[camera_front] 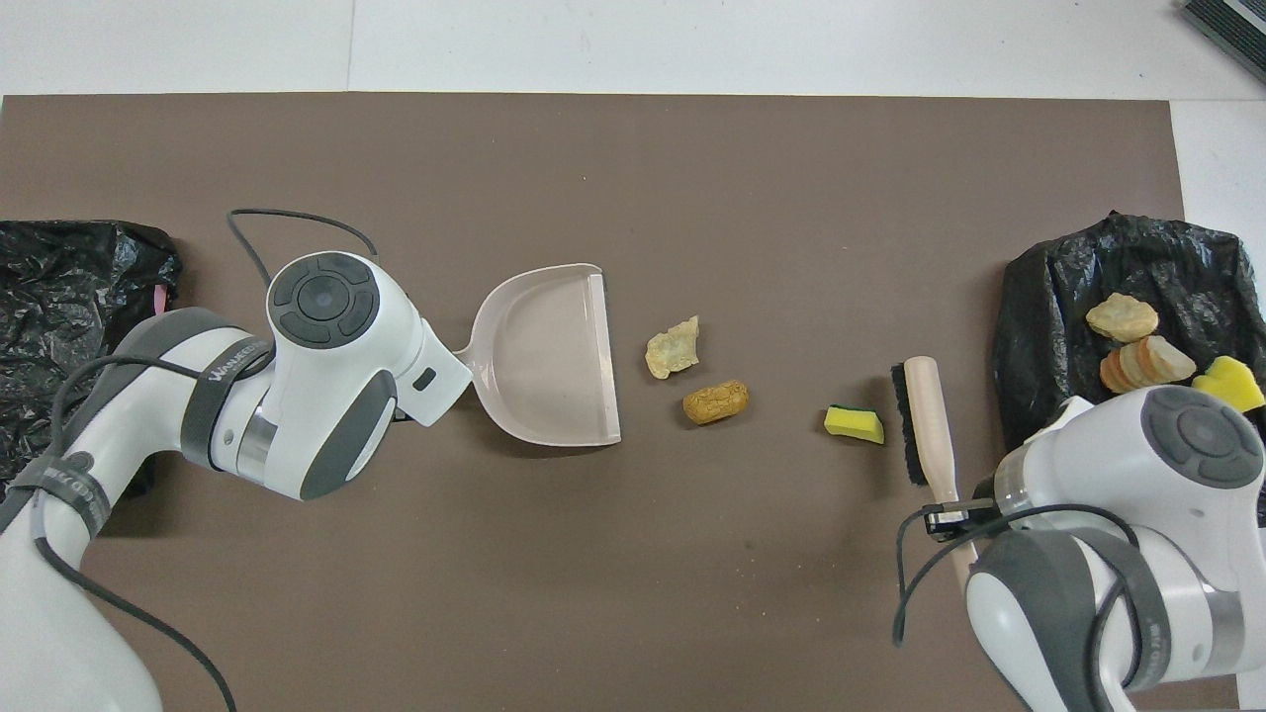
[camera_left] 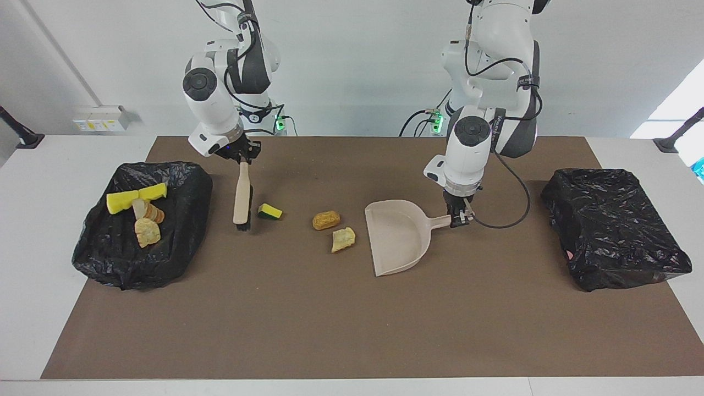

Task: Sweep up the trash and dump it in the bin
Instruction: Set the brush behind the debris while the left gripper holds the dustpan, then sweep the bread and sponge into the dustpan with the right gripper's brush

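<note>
Three trash scraps loose on worktop: yellow-green sponge (camera_left: 270,212) just beside the brush (camera_left: 241,195) bristles, orange chunk (camera_left: 326,220) and cream chunk (camera_left: 343,240) toward the dustpan (camera_left: 397,238).

Right gripper (camera_left: 242,158) fingers clamped on brush handle; left gripper (camera_left: 457,218) fingers clamped on dustpan handle.

Sweep starting; next, likely push sponge toward dustpan mouth.

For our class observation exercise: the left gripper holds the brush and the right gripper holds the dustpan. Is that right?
No, the tools are swapped. The facing view shows the left gripper holding the dustpan by its handle, and the right gripper holding the brush.
</note>
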`<action>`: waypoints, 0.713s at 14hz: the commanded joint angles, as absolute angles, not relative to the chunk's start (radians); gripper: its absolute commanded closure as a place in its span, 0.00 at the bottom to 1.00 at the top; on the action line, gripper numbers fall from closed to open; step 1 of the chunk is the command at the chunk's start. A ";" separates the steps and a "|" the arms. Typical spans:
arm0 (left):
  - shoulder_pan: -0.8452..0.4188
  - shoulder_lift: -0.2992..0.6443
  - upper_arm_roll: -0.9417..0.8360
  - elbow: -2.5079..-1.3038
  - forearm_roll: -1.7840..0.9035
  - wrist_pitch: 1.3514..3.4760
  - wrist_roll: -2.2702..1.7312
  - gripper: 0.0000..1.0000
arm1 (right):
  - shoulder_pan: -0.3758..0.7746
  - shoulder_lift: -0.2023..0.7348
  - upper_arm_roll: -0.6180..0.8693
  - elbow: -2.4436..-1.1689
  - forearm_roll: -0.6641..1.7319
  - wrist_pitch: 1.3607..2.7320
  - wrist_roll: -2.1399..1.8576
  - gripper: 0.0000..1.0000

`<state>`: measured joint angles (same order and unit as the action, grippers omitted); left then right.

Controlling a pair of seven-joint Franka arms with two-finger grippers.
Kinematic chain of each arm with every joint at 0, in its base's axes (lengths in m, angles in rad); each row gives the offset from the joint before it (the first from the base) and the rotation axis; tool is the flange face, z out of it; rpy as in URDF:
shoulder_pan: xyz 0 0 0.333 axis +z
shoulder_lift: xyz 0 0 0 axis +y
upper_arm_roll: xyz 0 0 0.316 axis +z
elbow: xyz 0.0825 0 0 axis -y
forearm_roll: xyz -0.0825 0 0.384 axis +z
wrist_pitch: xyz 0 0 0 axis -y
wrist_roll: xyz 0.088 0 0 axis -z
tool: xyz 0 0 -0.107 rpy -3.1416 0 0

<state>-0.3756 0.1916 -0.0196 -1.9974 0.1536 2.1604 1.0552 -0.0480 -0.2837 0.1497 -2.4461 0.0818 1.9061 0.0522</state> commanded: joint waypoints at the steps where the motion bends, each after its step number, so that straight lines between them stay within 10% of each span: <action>1: -0.377 0.153 -0.020 -2.049 0.173 2.187 1.035 1.00 | -0.049 -0.315 0.155 -2.539 0.133 2.001 0.112 1.00; 10: -0.377 0.149 -0.018 -2.060 0.173 2.200 1.025 1.00 | 0.193 -0.016 0.163 -2.295 0.137 2.135 0.347 1.00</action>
<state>-0.3756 0.1832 -0.0197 -2.0142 0.1536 2.1732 1.0420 0.1846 -0.1216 0.1603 -2.4053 0.1136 2.1405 0.3360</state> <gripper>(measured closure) 0.670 0.740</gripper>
